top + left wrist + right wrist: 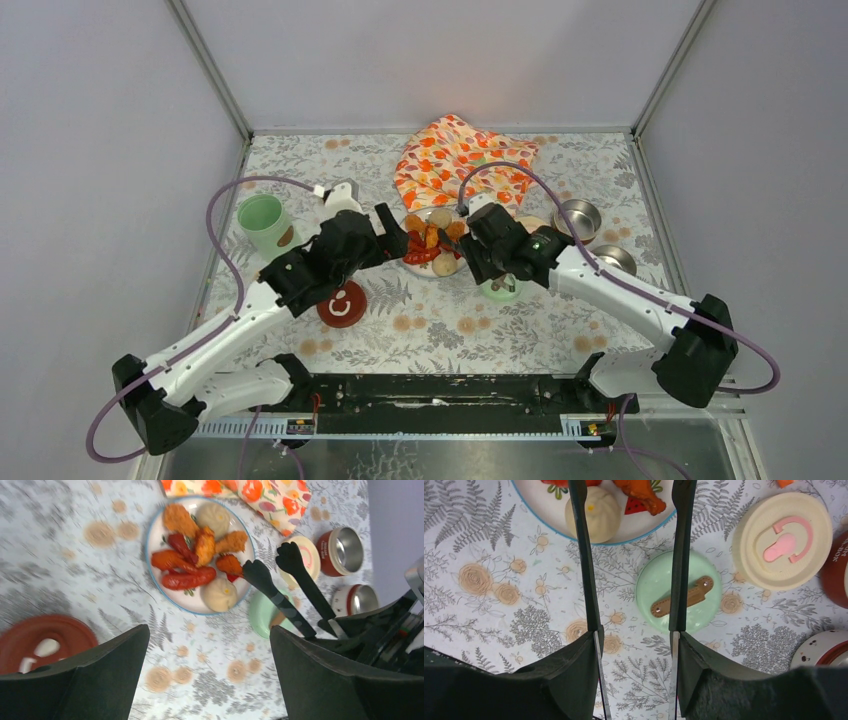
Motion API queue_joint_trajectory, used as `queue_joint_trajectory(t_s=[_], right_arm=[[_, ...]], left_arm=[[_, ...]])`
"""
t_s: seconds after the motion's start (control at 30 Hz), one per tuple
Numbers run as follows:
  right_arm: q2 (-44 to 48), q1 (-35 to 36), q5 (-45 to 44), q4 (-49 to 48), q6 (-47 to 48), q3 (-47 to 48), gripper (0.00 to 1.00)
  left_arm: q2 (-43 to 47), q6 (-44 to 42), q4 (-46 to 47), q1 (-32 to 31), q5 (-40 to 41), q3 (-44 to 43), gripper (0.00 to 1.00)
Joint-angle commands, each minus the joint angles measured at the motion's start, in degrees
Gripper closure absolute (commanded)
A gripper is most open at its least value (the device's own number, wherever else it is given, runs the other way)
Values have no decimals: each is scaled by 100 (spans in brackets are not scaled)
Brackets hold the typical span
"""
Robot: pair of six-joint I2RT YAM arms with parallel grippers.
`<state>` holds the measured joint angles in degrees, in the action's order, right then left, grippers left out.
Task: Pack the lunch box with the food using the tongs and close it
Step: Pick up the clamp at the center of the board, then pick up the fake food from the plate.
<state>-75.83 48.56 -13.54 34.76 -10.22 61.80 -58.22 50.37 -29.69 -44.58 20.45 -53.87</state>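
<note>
Gripping the tongs (585, 565), right gripper (636, 647) holds their tips over the plate (148, 545) of food (202, 545); left gripper (207, 635) gapes wide, holding nothing.

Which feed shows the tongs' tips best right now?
Left wrist: both dark tips of the tongs show whole, one over the edge of the plate. Right wrist shows only their two arms, tips cut off at the frame's top. Top external hides them almost wholly behind the right gripper.
</note>
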Motion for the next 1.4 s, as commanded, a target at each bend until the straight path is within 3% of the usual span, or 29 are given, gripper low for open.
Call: queue_joint_trajectory(t_s=[0.0,0.13,0.27,0.5,0.97,1.37], right_arm=[[-284,-378,301,225,358,567,43],[-654,-797,766,290,347,923,43],[-1023,-900,817,593,368,1306,43],[-1102,-897,1271,1182,171,1432,44],[-1859,-77,719,2202,5,2274,42],[-2440,90,563,2578,-35,2721,46]], left_arm=[[-137,-1943,-606,43,733,-771,1],[-508,-2973,-693,123,813,-1662,2],[-742,-3668,-369,189,1054,-1709,2],[-541,-3668,5,968,592,-874,2],[-313,-3642,110,1450,444,-757,2],[-169,-3613,115,1743,295,-757,2]])
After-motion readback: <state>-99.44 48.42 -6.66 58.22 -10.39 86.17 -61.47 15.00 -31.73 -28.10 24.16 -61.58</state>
